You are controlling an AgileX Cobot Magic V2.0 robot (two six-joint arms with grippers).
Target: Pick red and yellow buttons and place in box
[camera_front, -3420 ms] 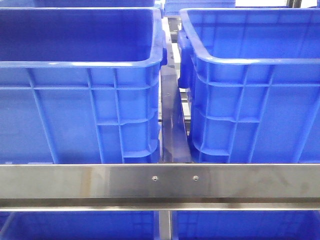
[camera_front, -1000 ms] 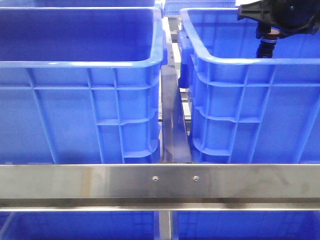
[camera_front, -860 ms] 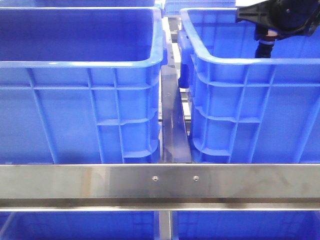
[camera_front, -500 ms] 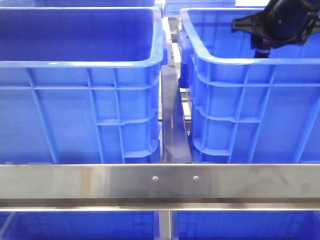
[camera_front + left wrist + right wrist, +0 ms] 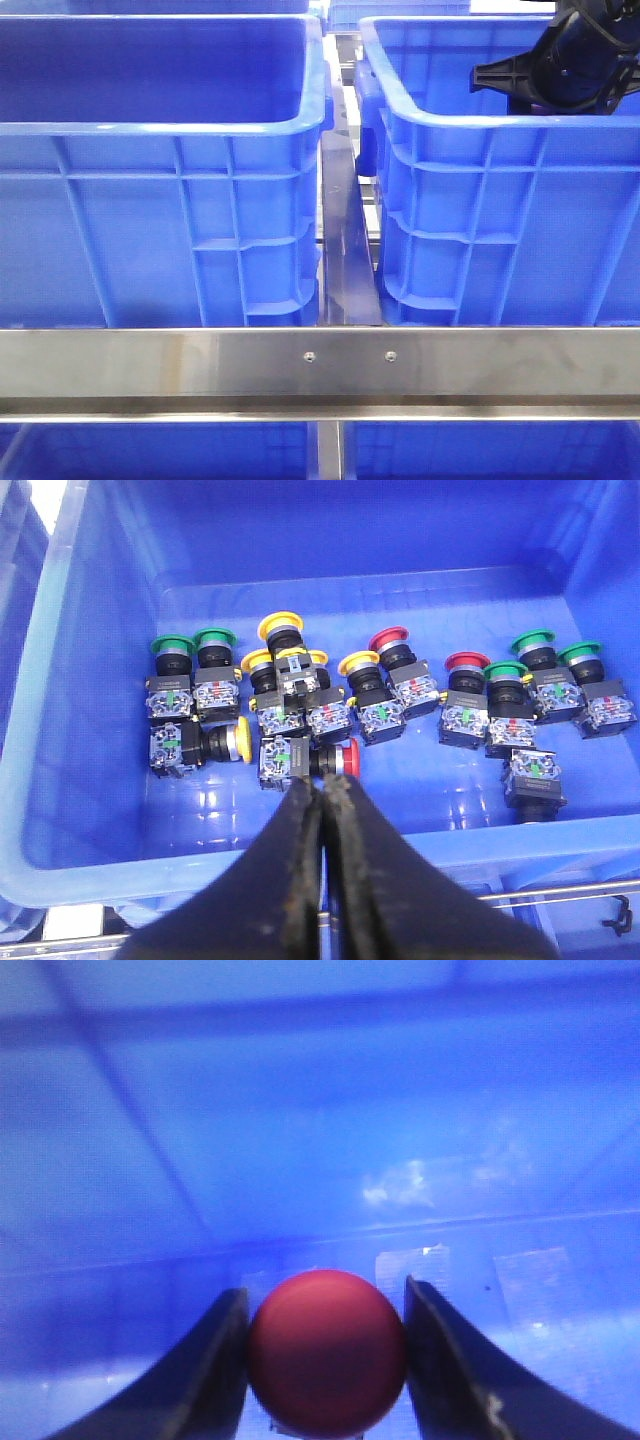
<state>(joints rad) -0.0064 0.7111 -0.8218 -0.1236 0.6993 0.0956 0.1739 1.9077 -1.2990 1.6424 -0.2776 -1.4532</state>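
Note:
In the right wrist view my right gripper [image 5: 326,1358] is shut on a red button [image 5: 326,1352], its round cap filling the gap between the dark fingers, over a blue crate floor. In the front view the right arm [image 5: 570,70] reaches into the right blue crate [image 5: 500,125]; its fingers are hidden behind the rim. In the left wrist view my left gripper [image 5: 322,785] is shut and empty above the near rim of a crate [image 5: 120,865] holding several buttons: red caps [image 5: 389,640] [image 5: 467,662] [image 5: 349,762] and yellow caps [image 5: 280,625] [image 5: 358,663] [image 5: 243,740].
Green-capped buttons [image 5: 172,645] [image 5: 532,640] lie among the red and yellow ones. A second blue crate [image 5: 160,127] stands at the front left. A steel rail [image 5: 320,365] crosses in front, and a metal divider [image 5: 345,250] runs between the crates.
The right arm has come into the front view over the right crate and has shifted lower and to the right inside its rim. The crates have not moved.

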